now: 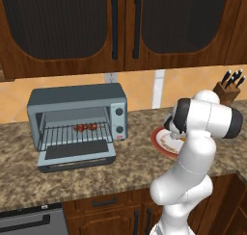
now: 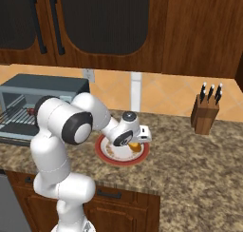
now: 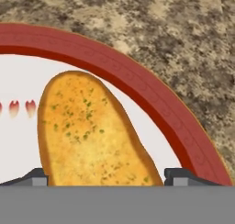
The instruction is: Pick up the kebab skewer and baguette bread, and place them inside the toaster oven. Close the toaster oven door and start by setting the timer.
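Sitting far left of the pincer (image 2: 136,144), the oven (image 1: 77,118) has its door (image 1: 77,154) down and the skewer (image 1: 85,127) on its rack, while the pincer's parted tips flank the bread (image 3: 89,131) on the red-rimmed plate (image 3: 151,108), grip uncertain.

I see my arm (image 1: 193,152) as glossy white rounded segments with dark grey joint bands and dark finger tips (image 3: 183,176).
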You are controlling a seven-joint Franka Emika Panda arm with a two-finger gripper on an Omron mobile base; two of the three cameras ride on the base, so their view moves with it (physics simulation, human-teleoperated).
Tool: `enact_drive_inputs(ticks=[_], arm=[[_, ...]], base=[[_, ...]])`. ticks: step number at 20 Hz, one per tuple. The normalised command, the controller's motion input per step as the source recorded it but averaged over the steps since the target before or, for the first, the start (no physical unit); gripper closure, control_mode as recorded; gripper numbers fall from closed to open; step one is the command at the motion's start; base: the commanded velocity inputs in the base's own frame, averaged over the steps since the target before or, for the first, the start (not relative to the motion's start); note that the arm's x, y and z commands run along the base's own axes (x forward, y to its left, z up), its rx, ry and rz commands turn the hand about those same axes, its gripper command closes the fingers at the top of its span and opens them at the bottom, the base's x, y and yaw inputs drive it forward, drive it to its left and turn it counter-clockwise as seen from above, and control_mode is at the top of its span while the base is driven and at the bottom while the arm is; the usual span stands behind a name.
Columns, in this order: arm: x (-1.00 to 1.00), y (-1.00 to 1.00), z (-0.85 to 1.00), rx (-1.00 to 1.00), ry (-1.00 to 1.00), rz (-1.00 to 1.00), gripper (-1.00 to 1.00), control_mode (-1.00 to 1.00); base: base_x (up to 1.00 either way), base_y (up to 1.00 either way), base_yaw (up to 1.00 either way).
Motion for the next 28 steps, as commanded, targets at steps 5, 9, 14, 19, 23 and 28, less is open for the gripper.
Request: enact_drive_inputs(ticks=[5, 9, 14, 19, 23, 28], arm=[[-0.04, 0.00, -0.13, 0.00, -0.02, 0.00, 1.00, -1.00], [-0.49, 0.19, 0.40, 0.00, 0.00, -0.01, 1.00, -1.00], [-0.57, 0.31, 0.73, 0.00, 0.00, -0.02, 1.00, -1.00], [-0.32, 0.49, 0.97, 0.00, 0.00, -0.02, 1.00, -1.00], [-0.26, 0.50, 0.97, 0.00, 0.00, 0.00, 1.00, -1.00], [-0.25, 0.42, 0.91, 0.00, 0.00, 0.01, 1.00, -1.00]], base=[[0.00, 0.00, 0.00], [0.00, 0.00, 0.00], [0.00, 0.00, 0.00], [0.00, 0.00, 0.00], [0.00, 0.00, 0.00], [0.00, 0.00, 0.00]])
